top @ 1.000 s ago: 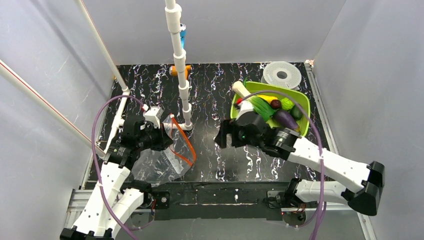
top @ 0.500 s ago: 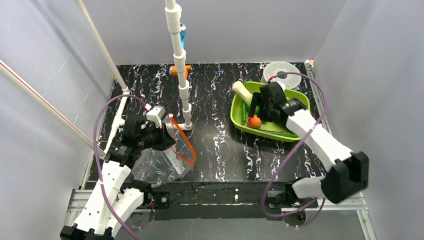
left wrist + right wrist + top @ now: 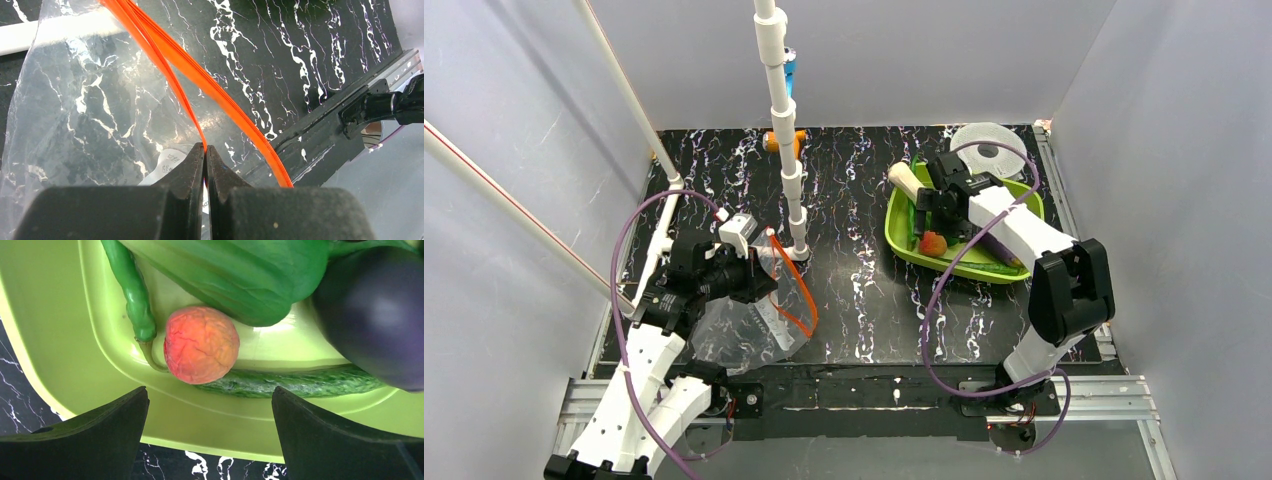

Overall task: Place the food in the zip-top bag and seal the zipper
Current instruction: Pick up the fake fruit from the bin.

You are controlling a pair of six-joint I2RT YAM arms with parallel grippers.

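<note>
The clear zip-top bag (image 3: 742,325) lies at the near left, its mouth held up and open. Its red-orange zipper (image 3: 801,297) forms a loop. My left gripper (image 3: 764,283) is shut on one side of the zipper (image 3: 165,62), fingertips (image 3: 205,150) pinching the strip; the bag (image 3: 85,110) and its white label (image 3: 167,162) lie below. My right gripper (image 3: 927,222) hovers open over the lime-green tray (image 3: 902,247), just above the orange-red peach (image 3: 933,243). In the right wrist view the open gripper (image 3: 210,395) frames the peach (image 3: 201,344), with a green pod (image 3: 132,290), a leafy green piece (image 3: 240,275) and a dark purple piece (image 3: 380,315) around it.
A white PVC pole (image 3: 784,130) stands mid-table, its foot (image 3: 799,251) beside the bag's mouth. A cream piece (image 3: 908,181) rests on the tray's far-left rim. A white spool (image 3: 987,142) sits behind the tray. A dark green cucumber (image 3: 300,382) lies under the peach. An orange object (image 3: 773,141) is at the back.
My right arm swung from the table's middle back over the tray and now hangs open above the peach. My left gripper stays shut on the zipper, almost still.
</note>
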